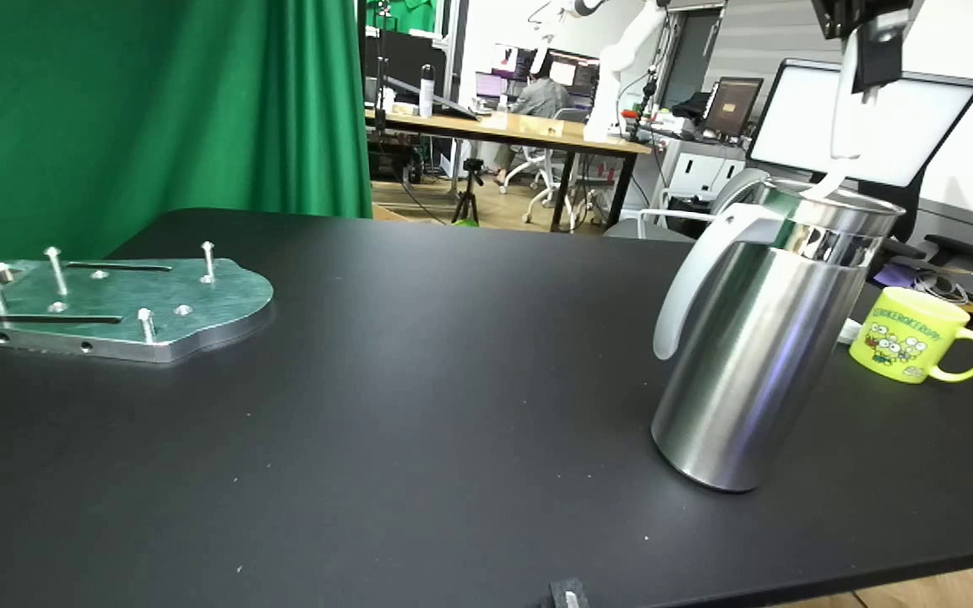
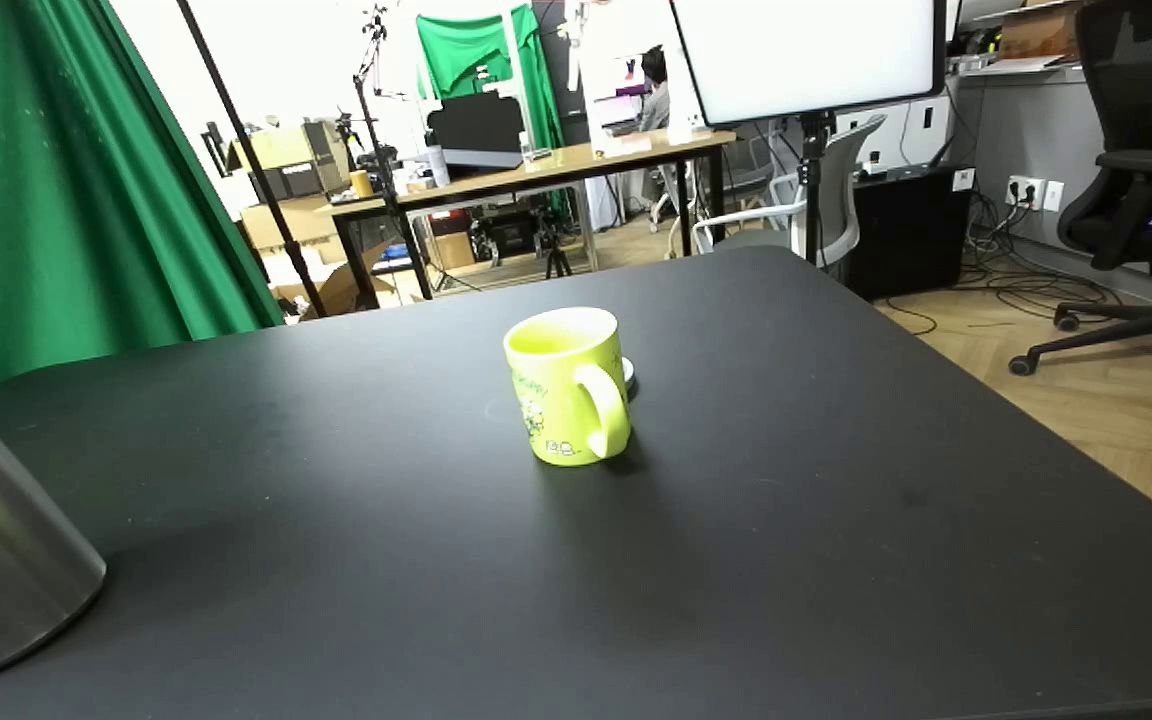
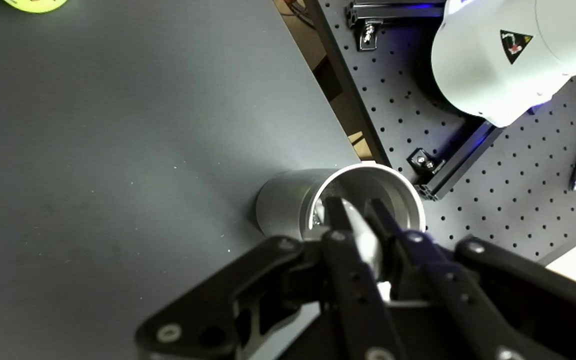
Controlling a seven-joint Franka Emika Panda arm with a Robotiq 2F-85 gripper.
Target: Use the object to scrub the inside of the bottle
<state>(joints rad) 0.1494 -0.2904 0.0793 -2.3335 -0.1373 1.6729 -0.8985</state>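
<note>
Table (image 1: 419, 397) | 1 bottle (image 1: 761, 363) | gripper (image 3: 358, 212) clamping white tool (image 1: 843, 118), end inside bottle

Gripper (image 3: 355, 209): black, angular linkages (image 3: 220, 287), bright round screw heads (image 3: 169, 332); white arm housing (image 3: 483, 70): smooth, rounded, bearing a black triangular label (image 3: 516, 45) marked in red

The black table (image 1: 419, 405) carries bottle (image 1: 769, 355) and mug (image 1: 909, 335).

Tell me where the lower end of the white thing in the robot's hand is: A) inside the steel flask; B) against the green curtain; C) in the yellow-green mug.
A: in an exterior view the white tool, gripped by the hand, runs down into the open top of the steel flask.
</note>
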